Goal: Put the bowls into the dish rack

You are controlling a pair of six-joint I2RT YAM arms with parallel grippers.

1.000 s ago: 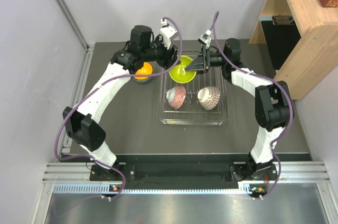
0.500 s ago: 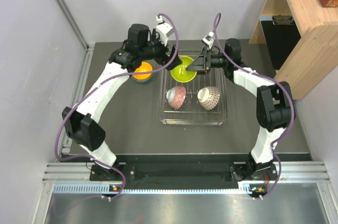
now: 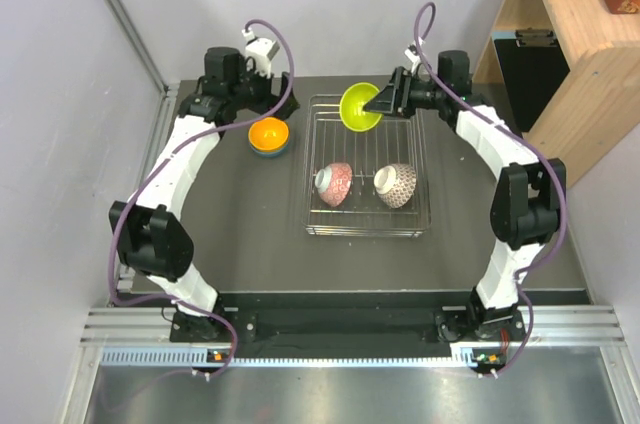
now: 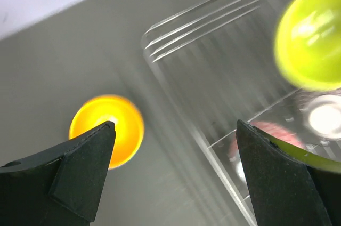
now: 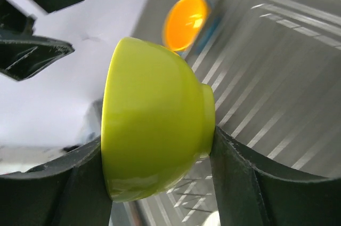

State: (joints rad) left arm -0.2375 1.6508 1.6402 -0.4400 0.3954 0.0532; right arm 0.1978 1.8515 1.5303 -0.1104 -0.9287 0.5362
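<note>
We record: right tool (image 3: 382,102) pinching the lime-yellow bowl (image 3: 358,107), tilted on edge above the far end of the dish rack (image 3: 421,226). Left tool (image 4: 175,130) is spread, empty, near the orange bowl (image 3: 268,132) outside the rack. Risk, we judge: smooth glaze slips and the bowl drops onto the wires.

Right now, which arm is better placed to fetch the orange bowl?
Left. The left pincer is open near the orange bowl; the right pincer grips the lime bowl over the dish rack.
</note>
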